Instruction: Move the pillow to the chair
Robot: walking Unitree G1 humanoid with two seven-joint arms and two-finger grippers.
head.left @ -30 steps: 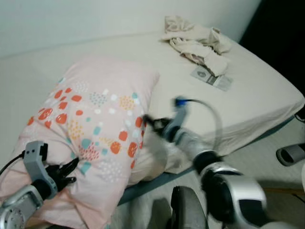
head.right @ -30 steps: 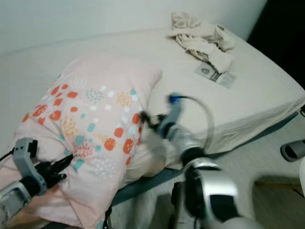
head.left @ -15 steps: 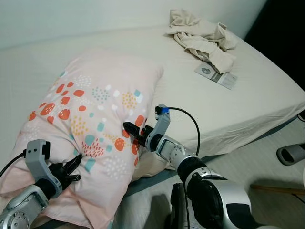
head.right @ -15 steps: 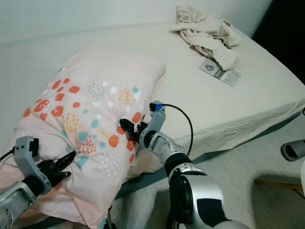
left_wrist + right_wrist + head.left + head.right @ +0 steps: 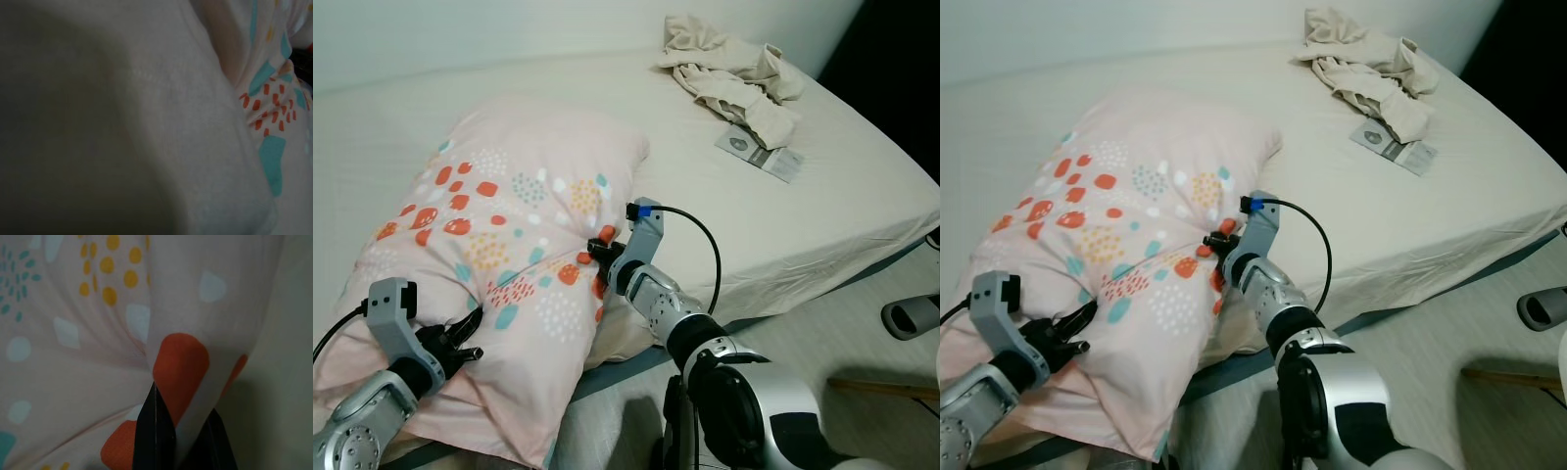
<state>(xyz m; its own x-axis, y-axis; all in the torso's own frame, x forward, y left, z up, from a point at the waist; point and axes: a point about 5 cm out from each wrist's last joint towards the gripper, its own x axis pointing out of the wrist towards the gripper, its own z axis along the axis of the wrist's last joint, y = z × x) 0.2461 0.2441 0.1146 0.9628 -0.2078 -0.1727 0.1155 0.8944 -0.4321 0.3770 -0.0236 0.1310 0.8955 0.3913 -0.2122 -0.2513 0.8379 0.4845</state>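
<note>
Left eye view: a cream bed (image 5: 822, 211) carries the pink spotted pillow (image 5: 499, 264) at its near edge, crumpled beige clothes (image 5: 729, 73) and a paper leaflet (image 5: 759, 155) well apart. The right gripper (image 5: 598, 257) pinches the pillow's side fabric; the left gripper (image 5: 462, 338) bites the top of it, fingers pressed on cloth.

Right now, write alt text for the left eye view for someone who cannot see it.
A pink pillow with coloured spots lies on a cream bed, gripped on its top by the left gripper and at its side by the right gripper. A crumpled cloth and a small packet lie further back on the bed.
</note>
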